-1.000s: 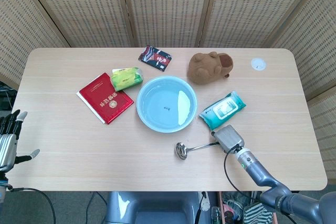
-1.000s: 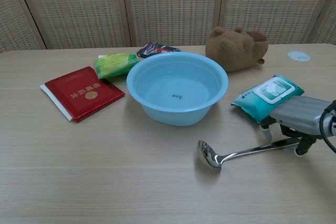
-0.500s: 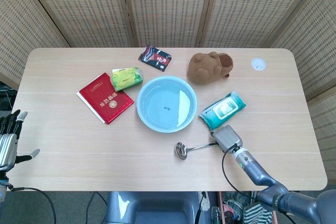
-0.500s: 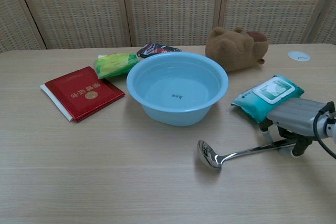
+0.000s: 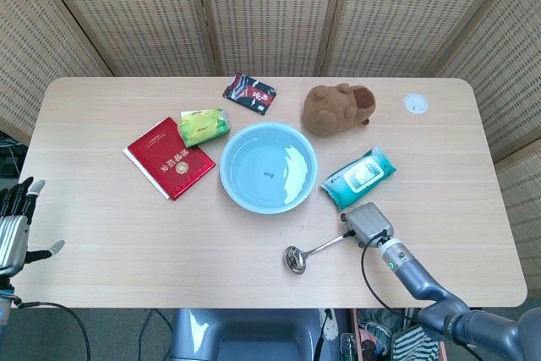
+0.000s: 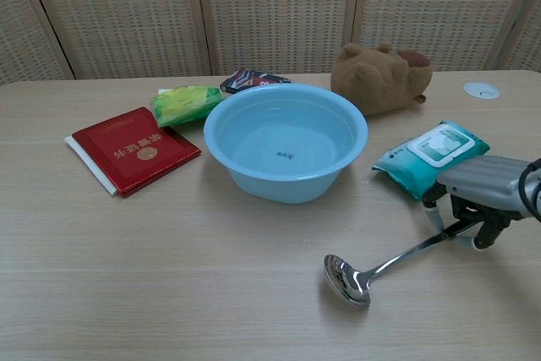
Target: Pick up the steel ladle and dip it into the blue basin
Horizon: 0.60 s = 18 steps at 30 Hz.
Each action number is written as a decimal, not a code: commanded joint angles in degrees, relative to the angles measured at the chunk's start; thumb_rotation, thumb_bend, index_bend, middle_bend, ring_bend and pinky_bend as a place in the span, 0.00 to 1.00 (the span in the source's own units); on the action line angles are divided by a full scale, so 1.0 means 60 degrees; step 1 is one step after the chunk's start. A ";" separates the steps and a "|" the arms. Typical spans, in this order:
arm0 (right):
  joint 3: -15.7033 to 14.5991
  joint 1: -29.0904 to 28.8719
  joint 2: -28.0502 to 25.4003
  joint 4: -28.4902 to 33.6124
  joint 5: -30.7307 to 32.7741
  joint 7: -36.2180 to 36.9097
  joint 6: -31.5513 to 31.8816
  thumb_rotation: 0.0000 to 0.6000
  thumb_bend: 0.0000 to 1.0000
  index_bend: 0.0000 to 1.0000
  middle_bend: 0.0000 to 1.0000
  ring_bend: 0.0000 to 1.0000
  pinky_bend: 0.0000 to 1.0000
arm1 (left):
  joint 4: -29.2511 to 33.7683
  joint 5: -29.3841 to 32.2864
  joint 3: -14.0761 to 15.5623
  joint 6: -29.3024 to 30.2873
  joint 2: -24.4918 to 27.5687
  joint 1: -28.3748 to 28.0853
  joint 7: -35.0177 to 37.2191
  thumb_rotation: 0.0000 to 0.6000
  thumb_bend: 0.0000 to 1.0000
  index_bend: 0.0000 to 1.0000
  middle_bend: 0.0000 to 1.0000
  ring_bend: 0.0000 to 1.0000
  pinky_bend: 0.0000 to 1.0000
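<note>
Shiny steel ladle (image 6: 372,270), round bowl tilted down, handle in right hand (image 6: 478,189)

A staged indoor test space rather than a lived-in room; folding woven-rattan screens (image 5: 270,10) wall off the back and sides of a pale wood-grain worktop (image 5: 101,226); unrelated household items sit scattered on it: a red booklet (image 5: 169,158), a brown plush toy (image 5: 338,109), a pack of wet wipes (image 5: 358,177), a green packet (image 5: 203,126); loose cables (image 5: 51,310) trail below the worktop's front edge.
</note>
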State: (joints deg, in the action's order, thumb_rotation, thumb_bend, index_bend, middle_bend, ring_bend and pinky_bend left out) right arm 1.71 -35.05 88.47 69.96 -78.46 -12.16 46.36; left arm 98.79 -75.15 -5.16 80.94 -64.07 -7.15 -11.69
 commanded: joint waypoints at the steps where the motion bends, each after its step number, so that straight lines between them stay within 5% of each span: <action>1: 0.0157 0.0020 -0.0767 0.0875 0.0161 0.0699 -0.0091 1.00 0.80 0.69 0.98 0.96 1.00 | 0.0007 -0.0016 0.0005 0.0004 0.0009 -0.0003 0.0011 1.00 0.00 0.00 0.00 0.00 0.00; 18: 0.0410 0.0135 -0.3535 0.3666 -0.0250 0.1888 0.0576 1.00 0.83 0.72 0.98 0.96 1.00 | 0.0045 -0.0107 0.0065 -0.0054 0.0042 -0.0044 0.0064 1.00 0.00 0.00 0.00 0.00 0.00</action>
State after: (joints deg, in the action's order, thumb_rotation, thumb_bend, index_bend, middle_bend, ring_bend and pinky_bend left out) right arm 3.69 -34.09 68.26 90.85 -80.02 -0.87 49.49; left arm 99.06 -75.80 -4.76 80.63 -63.81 -7.40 -11.30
